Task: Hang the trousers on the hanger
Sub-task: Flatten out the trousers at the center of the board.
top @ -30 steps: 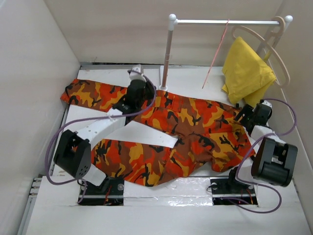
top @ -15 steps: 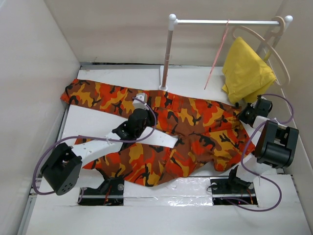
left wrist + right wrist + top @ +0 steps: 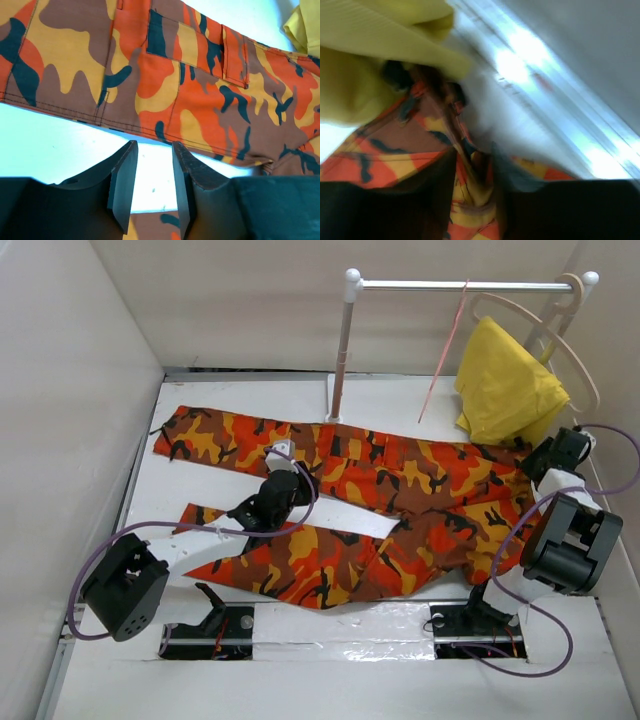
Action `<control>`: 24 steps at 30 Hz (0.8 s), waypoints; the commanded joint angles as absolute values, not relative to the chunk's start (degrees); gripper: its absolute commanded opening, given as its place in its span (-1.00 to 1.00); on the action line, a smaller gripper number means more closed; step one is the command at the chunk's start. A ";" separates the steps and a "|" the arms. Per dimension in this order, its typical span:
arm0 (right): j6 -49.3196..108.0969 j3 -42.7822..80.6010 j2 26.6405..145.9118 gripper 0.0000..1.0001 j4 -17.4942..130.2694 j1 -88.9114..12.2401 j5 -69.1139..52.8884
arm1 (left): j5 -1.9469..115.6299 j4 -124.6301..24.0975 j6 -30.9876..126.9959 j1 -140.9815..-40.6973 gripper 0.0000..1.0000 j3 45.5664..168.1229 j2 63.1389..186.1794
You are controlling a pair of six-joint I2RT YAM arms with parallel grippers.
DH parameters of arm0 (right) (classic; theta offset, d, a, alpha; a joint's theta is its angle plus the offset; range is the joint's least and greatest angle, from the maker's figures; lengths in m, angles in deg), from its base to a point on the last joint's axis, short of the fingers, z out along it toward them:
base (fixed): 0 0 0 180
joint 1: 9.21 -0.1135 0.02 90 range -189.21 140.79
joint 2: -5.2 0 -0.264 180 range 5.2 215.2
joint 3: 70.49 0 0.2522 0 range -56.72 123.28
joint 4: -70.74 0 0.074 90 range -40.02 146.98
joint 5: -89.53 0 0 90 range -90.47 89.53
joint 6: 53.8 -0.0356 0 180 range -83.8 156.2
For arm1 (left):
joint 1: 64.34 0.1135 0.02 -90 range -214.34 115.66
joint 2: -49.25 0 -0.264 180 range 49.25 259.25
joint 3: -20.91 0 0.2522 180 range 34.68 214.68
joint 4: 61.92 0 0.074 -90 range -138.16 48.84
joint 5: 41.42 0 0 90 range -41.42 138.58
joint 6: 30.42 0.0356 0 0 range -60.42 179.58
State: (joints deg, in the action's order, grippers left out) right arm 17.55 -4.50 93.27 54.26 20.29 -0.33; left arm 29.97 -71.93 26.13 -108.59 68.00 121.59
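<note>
The camouflage trousers (image 3: 400, 480) lie flat on the table, waist to the right and both legs running left. My left gripper (image 3: 283, 455) hovers over the bare strip between the two legs. In the left wrist view it (image 3: 154, 147) is open, with white table and a strip of camouflage cloth between its fingers and the trousers (image 3: 200, 90) just beyond. My right gripper (image 3: 547, 460) is at the waist's far right corner. Its wrist view is blurred, but the gripper (image 3: 472, 160) is partly open around a bunched fold of the trousers (image 3: 385, 150). The pink wire hanger (image 3: 445, 340) hangs edge-on from the rail.
A white rail (image 3: 460, 284) on a post (image 3: 343, 350) stands at the back. A beige wooden hanger (image 3: 565, 340) on it carries a yellow cloth (image 3: 505, 380), which hangs right above the right gripper and fills the upper left as the yellow cloth (image 3: 370, 50). Walls close in left, right and behind.
The trousers have slid right and stretched out flatter. My right gripper moved to the far right with the waist. My left gripper drew back from the upper leg and opened.
</note>
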 commanded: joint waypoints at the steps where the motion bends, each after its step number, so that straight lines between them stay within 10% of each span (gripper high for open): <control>1: 17.48 -3.21 92.38 0.17 56.99 18.84 0.67 | 28.54 -72.95 25.57 -108.55 -0.33 67.72 120.09; 3: 18.88 -2.94 90.47 0.66 54.53 14.29 1.98 | 27.75 -71.28 25.40 -108.55 -0.32 68.25 119.39; 7: 19.15 -11.24 78.79 0.75 56.36 4.72 5.42 | 23.54 -65.84 25.31 -108.55 -0.33 69.22 113.88; 10: 20.03 -17.24 68.96 0.51 59.52 -4.50 4.90 | 20.11 -62.15 25.31 -108.55 -0.35 69.13 107.47; 14: 21.17 -27.61 63.56 -0.86 66.79 -21.35 0.07 | 17.04 -58.02 25.22 -107.49 -0.69 69.57 98.49; 17: 20.12 -27.90 68.27 -0.92 70.94 -41.97 1.09 | 16.85 -56.87 26.53 -106.97 -0.95 70.88 92.33; 21: 23.17 -12.94 85.66 -0.66 70.44 -61.62 4.80 | 15.54 -52.83 26.36 -106.35 -0.97 75.10 89.33; 24: 26.60 -2.88 100.22 0.10 67.71 -68.42 6.03 | 16.41 -50.80 25.48 -106.35 -0.94 76.25 87.67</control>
State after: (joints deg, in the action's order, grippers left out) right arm 22.36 -11.05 92.02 65.26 -63.64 3.10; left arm 17.07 -53.92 25.67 -106.60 73.74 88.96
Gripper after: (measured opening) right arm 0.504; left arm 0.024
